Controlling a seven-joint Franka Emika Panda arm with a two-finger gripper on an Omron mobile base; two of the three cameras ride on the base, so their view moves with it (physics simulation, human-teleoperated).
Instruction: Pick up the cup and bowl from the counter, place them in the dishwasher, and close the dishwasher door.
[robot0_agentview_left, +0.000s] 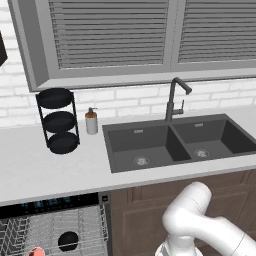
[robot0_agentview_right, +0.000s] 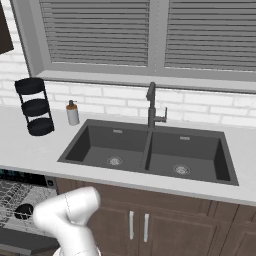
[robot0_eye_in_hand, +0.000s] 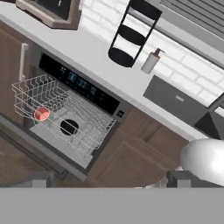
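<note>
**Below the counter: rack loaded, door yet to be shut**

At the dishwasher (robot0_eye_in_hand: 78, 87), the pulled-out wire rack (robot0_eye_in_hand: 65, 118) already carried both items. The cup (robot0_eye_in_hand: 42, 113), its red inside facing the camera, lay near the rack's outer end, and the bowl (robot0_eye_in_hand: 69, 127) sat just beside it toward the middle. The left base view showed the same pair, bowl (robot0_agentview_left: 68, 241) and cup (robot0_agentview_left: 36, 251), low in the rack under the control strip. The counter (robot0_agentview_left: 30, 170) held neither item. By judgement, only the closing of the door remained.

The gripper (robot0_eye_in_hand: 109, 183) stood with its jaws fully apart and held nothing; its finger tips (robot0_eye_in_hand: 37, 179) were only just visible at the bottom of the hand view.

Risks noted:
- The rack appeared extended. A door lifted against it could jam or jolt the rack.
- The cup seemed to lie tipped rather than upright, so a jolt could roll it off its place.
- The hand stood well apart from the door, so the approach had to be long, with cabinet fronts close by.

Limits of observation: the dishwasher door (robot0_eye_in_hand: 30, 144) showed only as a dark edge beneath the rack, and its handle could not be made out. The cup was cut off at the frame edge in the left base view. The arm (robot0_agentview_right: 70, 215) covered part of the rack in the right base view.
</note>
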